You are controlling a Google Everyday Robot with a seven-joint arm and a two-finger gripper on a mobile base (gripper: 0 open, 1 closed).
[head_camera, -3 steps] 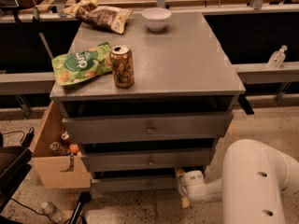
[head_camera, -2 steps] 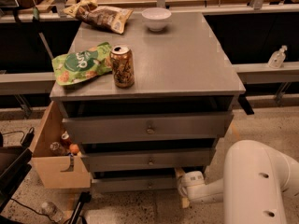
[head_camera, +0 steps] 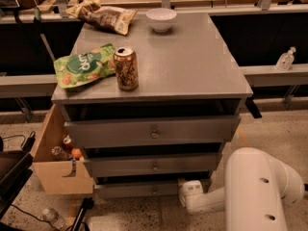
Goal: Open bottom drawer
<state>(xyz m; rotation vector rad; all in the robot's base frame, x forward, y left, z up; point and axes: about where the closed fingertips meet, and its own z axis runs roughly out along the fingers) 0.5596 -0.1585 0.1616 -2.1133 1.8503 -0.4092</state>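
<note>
The gripper has moved down a little: the white gripper (head_camera: 191,195) sits low beside the slim grey bottom drawer (head_camera: 130,190), likely lining up; I cannot tell its grip.

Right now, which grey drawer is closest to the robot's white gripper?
The bottom drawer: the lowest, slimmest, narrowest grey front with a round knob. The white gripper sits low beside its right end.

Matt grey desk (head_camera: 192,57) with glossy things on top.
Its bottom drawer (head_camera: 134,190) looks smooth, matt grey; the can (head_camera: 126,70) is shiny metal, the green bag (head_camera: 79,71) glossy; the smooth white plastic hand (head_camera: 186,190) sits low by that drawer's right end.
</note>
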